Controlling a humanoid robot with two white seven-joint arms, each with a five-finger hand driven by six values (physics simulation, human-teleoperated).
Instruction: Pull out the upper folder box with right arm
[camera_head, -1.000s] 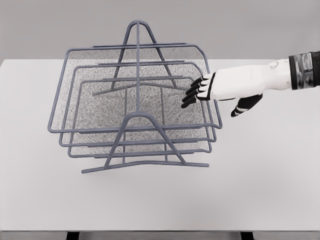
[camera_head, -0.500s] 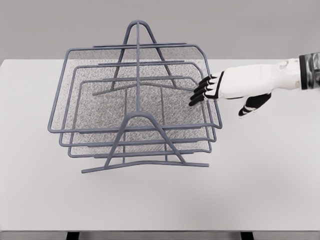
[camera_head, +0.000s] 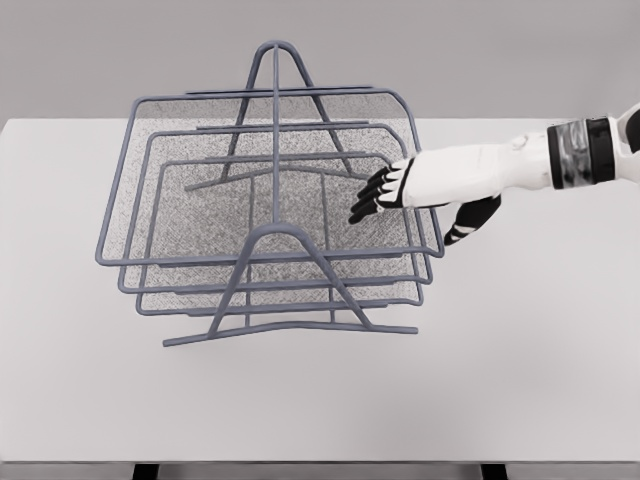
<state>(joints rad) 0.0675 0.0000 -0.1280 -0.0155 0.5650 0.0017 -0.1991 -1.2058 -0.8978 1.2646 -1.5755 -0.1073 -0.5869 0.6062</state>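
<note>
While the white right arm (camera_head: 520, 168) is reaching in from the desk's right edge, the right hand (camera_head: 395, 192) is stretching out flat over the right rim of the upper folder box (camera_head: 115, 190), its black fingers (camera_head: 368, 200) extended and loosely spread, gripping nothing. The fingertips are lying inside the rim's outline, above the mesh floors of the trays; whether they are touching wire cannot be told. The thumb (camera_head: 468, 222) is hanging below the palm, outside the rim on the right.

The upper folder box is sitting as the widest and highest of 3 stacked grey-blue mesh trays in a wire rack (camera_head: 275, 140), which is standing on the white desk (camera_head: 520, 350) toward its far edge and a little left of its middle. Its front rail is running just behind the rack's front arch.
</note>
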